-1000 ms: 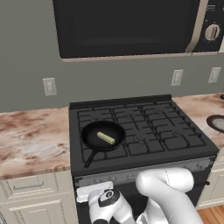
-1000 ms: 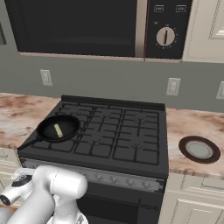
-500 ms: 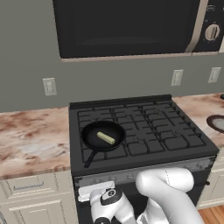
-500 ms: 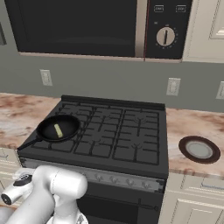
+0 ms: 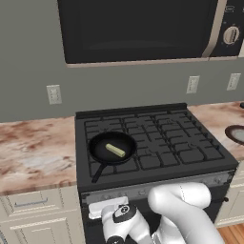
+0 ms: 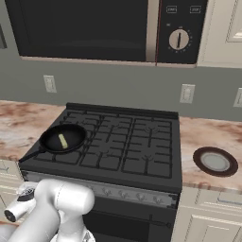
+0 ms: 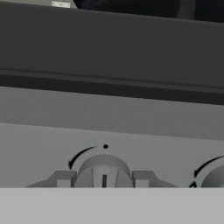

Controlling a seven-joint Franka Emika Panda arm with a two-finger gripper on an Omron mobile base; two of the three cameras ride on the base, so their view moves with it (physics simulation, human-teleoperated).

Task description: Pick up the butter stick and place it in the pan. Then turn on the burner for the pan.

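The black pan (image 5: 112,147) (image 6: 63,138) sits on the front left burner (image 5: 86,135) (image 6: 80,156) of the stove, its handle pointing toward the front edge. The pale yellow butter stick (image 5: 115,150) (image 6: 62,141) lies inside the pan. My gripper (image 5: 108,208) (image 7: 103,178) is low against the stove's front panel. In the hand view its fingertips (image 7: 63,178) press both sides of a round grey knob (image 7: 103,168), whose pointer line stands upright under a black dot. The gripper is shut on that knob.
A second knob (image 7: 214,177) shows at the right edge of the hand view. A grey round dish (image 6: 215,161) (image 5: 237,134) rests on the marble counter right of the stove. A microwave (image 6: 101,28) hangs above. Cabinet drawers (image 5: 31,204) flank the oven.
The hand has crept a little to the right along the stove's front panel. The pan and the butter stick have not moved.
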